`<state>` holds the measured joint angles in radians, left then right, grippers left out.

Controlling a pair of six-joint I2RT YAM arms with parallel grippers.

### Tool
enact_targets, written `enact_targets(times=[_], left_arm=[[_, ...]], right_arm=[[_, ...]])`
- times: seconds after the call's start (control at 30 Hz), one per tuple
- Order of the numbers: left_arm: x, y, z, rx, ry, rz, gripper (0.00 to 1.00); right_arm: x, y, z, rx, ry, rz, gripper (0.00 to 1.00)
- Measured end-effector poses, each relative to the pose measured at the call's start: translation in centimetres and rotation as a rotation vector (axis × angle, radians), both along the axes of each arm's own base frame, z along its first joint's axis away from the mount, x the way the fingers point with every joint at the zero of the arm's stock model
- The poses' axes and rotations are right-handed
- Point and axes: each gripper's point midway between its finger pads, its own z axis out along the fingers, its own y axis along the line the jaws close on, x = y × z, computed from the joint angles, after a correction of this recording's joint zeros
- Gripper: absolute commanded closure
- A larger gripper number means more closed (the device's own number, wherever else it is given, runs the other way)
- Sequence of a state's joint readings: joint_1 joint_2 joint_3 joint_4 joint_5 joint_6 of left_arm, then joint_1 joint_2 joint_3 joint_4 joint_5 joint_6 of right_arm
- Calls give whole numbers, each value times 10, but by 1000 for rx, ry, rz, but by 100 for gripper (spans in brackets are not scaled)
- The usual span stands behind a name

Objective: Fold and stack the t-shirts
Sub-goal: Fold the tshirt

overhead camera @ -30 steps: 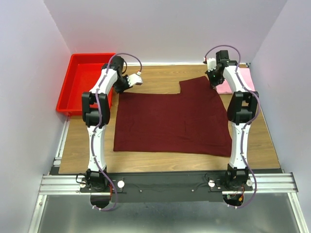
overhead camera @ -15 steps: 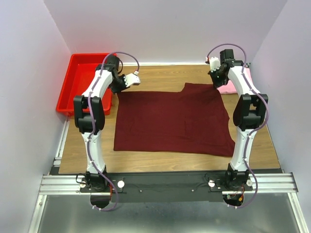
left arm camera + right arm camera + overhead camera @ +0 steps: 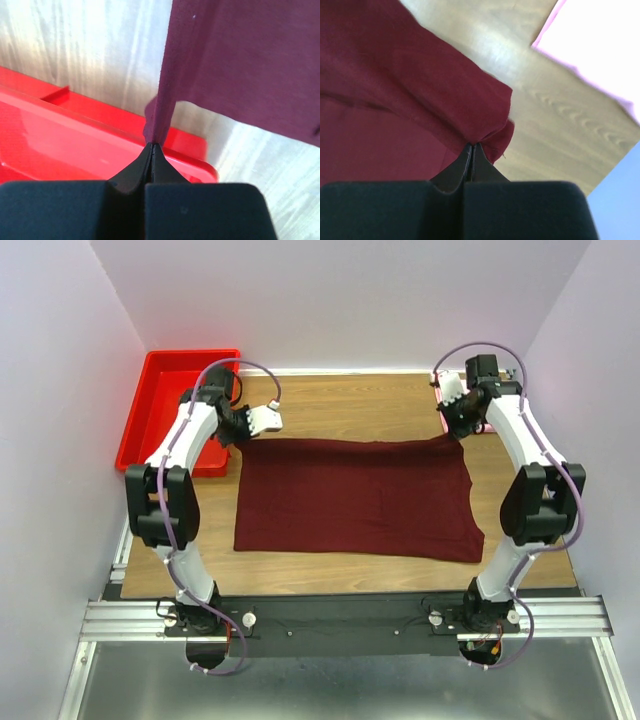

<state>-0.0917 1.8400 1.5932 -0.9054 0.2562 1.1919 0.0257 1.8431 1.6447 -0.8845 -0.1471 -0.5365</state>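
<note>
The dark maroon t-shirt lies with its near part on the wooden table, its far edge held up straight between the two grippers. My left gripper is shut on the shirt's far left corner; the left wrist view shows cloth pinched at the fingertips. My right gripper is shut on the far right corner, with bunched cloth at its tips. The light pink t-shirt lies just beyond the right gripper. In the top view it is almost hidden behind the right arm.
The bright red plastic bin stands at the far left, right beside the left gripper, and also shows in the left wrist view. Walls close in the table on the left, back and right. The arm bases sit at the near edge.
Both grippers have drawn the maroon shirt's far corners toward the near side and apart. The raised far right portion is gone and the far edge now runs straight.
</note>
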Motion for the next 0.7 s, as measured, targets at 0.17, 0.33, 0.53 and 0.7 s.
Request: enact_targets(times=[0.17, 0.33, 0.53, 0.7], left_arm=[[-32, 3, -12, 13, 30, -26, 100], [-57, 6, -33, 24, 68, -40, 100], [-83, 5, -66, 49, 132, -59, 100], [-103, 1, -90, 69, 184, -67, 100]], right_arm=[[-36, 0, -2, 0, 21, 15, 99], [-77, 3, -22, 18, 94, 25, 99], [-115, 4, -59, 28, 211, 29, 99], [-121, 2, -78, 19, 246, 24, 99]])
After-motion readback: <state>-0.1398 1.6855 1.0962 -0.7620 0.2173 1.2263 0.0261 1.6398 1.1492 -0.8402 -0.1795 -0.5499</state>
